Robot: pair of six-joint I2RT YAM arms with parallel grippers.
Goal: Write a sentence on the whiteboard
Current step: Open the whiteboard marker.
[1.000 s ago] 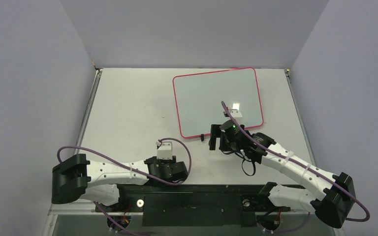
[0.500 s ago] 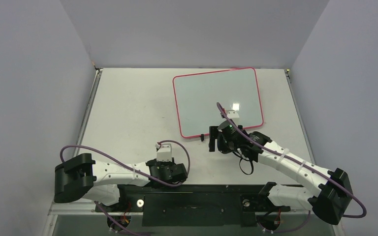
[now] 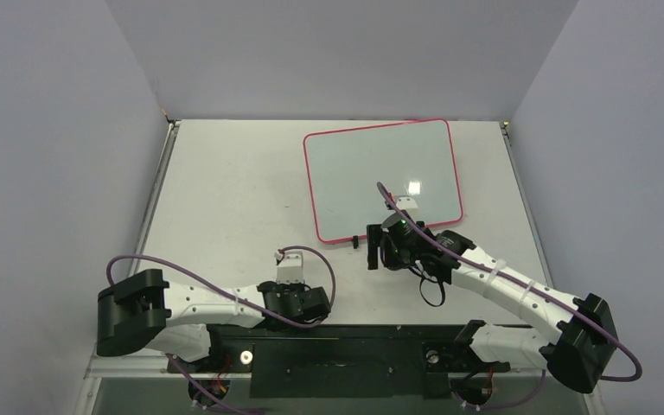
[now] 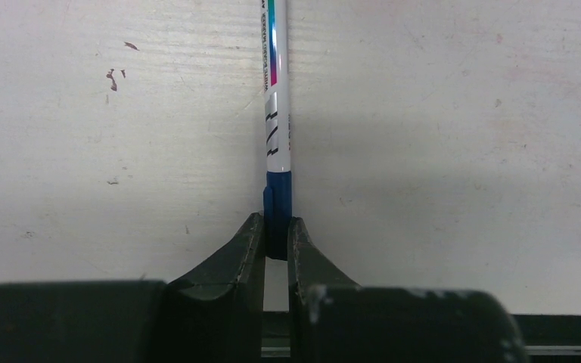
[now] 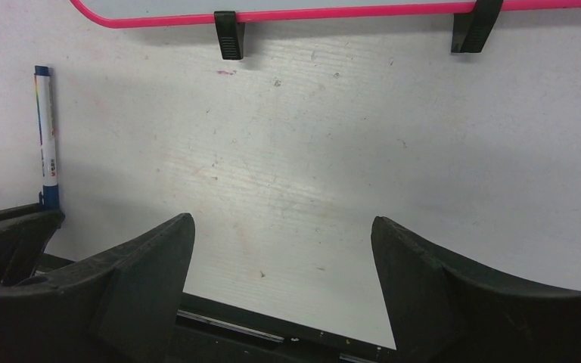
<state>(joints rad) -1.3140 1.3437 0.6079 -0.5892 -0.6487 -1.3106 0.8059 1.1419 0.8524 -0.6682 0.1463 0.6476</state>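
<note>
We see the left gripper pinching the blue end of a whiteboard marker, its long axis pointing straight ahead, well short of the blank whiteboard, beside whose near rim the right gripper hangs spread.

Pale grey whiteboard with pink-red rim and black clips; white marker, blue-ended, rainbow-striped.
</note>
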